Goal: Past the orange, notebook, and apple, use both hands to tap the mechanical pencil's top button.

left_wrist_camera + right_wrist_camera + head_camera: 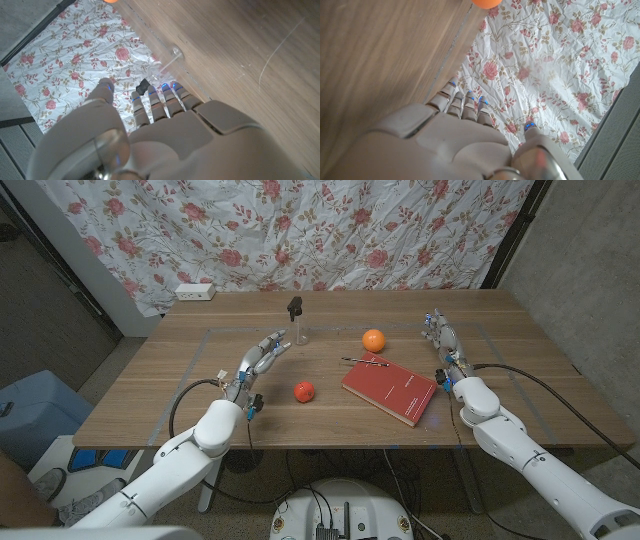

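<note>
Wooden table (200, 395): it carried every item, with a flowered cloth (300, 230) hanging behind its far edge.
Left hand (255, 365): it stood over the wood with its fingers (272, 348) spread and straight, grasping nothing; the left wrist view showed the same loose fingers (160, 102) reaching toward the cloth.
Right hand (445, 350): it was near the table's right side, fingers (435, 325) extended and apart, nothing between them; the right wrist view showed them (465, 102) stretched along the table's edge.
Mechanical pencil (366, 362): the thin dark pencil lay partly on the notebook's far corner, between the two hands and nearer the right fingers, touched by neither hand.
Notebook (390, 388): the red cover lay flat, just inward of the right hand's palm side.
Orange (373, 339): it sat just beyond the pencil, level with the right fingertips and well apart from them.
Apple (304, 391): the small red fruit rested near the left hand, to the inside of its fingers and closer to the robot than their tips.
Spray bottle (298, 320): clear with a black head, it stood upright just past the left fingertips.
White power strip (195, 292): it lay at the far left corner, well beyond the left fingers.
</note>
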You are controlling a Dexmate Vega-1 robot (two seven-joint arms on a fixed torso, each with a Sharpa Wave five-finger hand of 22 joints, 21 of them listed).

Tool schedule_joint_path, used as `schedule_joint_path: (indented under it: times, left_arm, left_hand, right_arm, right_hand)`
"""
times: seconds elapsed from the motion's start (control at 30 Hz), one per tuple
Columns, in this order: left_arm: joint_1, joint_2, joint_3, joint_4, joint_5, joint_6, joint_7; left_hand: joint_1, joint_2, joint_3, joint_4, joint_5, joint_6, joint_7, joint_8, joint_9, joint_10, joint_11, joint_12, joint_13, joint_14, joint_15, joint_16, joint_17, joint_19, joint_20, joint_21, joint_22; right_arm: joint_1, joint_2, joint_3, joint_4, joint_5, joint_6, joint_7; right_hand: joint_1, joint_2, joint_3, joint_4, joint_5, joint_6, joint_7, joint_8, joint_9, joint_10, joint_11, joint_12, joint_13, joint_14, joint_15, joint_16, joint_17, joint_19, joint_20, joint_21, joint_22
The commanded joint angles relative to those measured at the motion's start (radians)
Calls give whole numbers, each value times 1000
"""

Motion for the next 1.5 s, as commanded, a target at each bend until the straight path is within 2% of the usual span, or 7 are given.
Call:
schedule_joint_path:
  times: [0.03, 0.23, 0.33, 0.53, 0.7, 1.17, 1.5]
  left_arm:
    - [3, -24, -28, 59, -19, -54, 10]
    - [-26, -47, -28, 117, -44, -98, -10]
    - [-40, -54, -29, 131, -54, -92, -11]
    - [-68, -68, -29, 182, -78, -119, -30]
    - [-97, -102, -29, 240, -101, -166, -32]
    - [-154, -125, -32, 312, -141, -177, -38]
    - [-222, -160, -20, 417, -158, -226, -56]
  left_hand:
    - [-7, 5, 11, -3, 2, 2, 24, 6, 3, 10, -1, 3, 3, 10, -105, 3, 3, 12, -40, 10, 1]
    - [-12, 8, 19, -4, 3, 10, 50, 8, 3, 16, -4, 3, 3, 11, -108, 3, 3, 17, -49, 12, 1]
    - [-15, 9, 22, -5, 3, 14, 59, 9, 3, 17, -4, 2, 3, 11, -107, 3, 3, 19, -51, 12, 1]
    - [-24, 14, 32, -4, 3, 31, 98, 11, 3, 26, -12, 2, 3, 18, -111, 4, 4, 26, -56, 14, 1]
    - [-27, 14, 34, -4, 3, 32, 102, 11, 3, 27, -12, 2, 3, 19, -110, 4, 4, 28, -58, 14, 1]
    - [-37, 23, 45, 0, 4, 38, 105, 10, 4, 34, -11, 2, 3, 23, -108, 5, 5, 33, -63, 14, 1]
    - [-46, 25, 55, 4, 4, 46, 105, 11, 4, 43, -12, 3, 4, 31, -103, 6, 5, 42, -61, 16, 1]
  right_arm:
    - [12, 3, -10, -2, -4, -15, 4]
    - [22, 16, -13, 11, 1, -4, 7]
    - [29, 23, -16, 15, -1, -3, 4]
    - [51, 47, -26, 46, 0, 8, 6]
    - [66, 56, -34, 61, 0, 5, 11]
    - [112, 84, -48, 128, 11, 6, 27]
    - [152, 99, -62, 161, 8, -16, 26]
  right_hand:
    - [-3, 12, 3, 8, 6, 5, 3, 3, 0, 6, 1, 3, 0, 5, 3, 0, 1, 6, -2, 5, 2]
    - [-3, 11, 2, 9, 6, 4, 3, 3, 0, 4, 0, 2, 0, 5, 1, 0, 1, 6, -2, 5, 2]
    - [-3, 11, 2, 10, 6, 5, 4, 3, 0, 5, -3, 2, 0, 5, 0, 0, 0, 6, -3, 5, 2]
    - [-3, 12, 2, 12, 7, 6, 5, 3, 0, 6, -6, 2, 0, 6, -5, 0, 0, 8, -5, 5, 2]
    - [-3, 12, 2, 12, 7, 7, 5, 3, 0, 6, -5, 2, 0, 8, -5, 0, 0, 9, -5, 6, 2]
    - [-1, 12, 2, 14, 8, 9, 5, 4, 0, 9, -9, 3, 0, 14, -9, 2, -1, 15, -8, 7, 2]
    - [0, 12, 3, 15, 9, 12, 5, 4, 0, 13, -10, 4, 0, 16, -9, 2, -2, 17, -7, 7, 2]
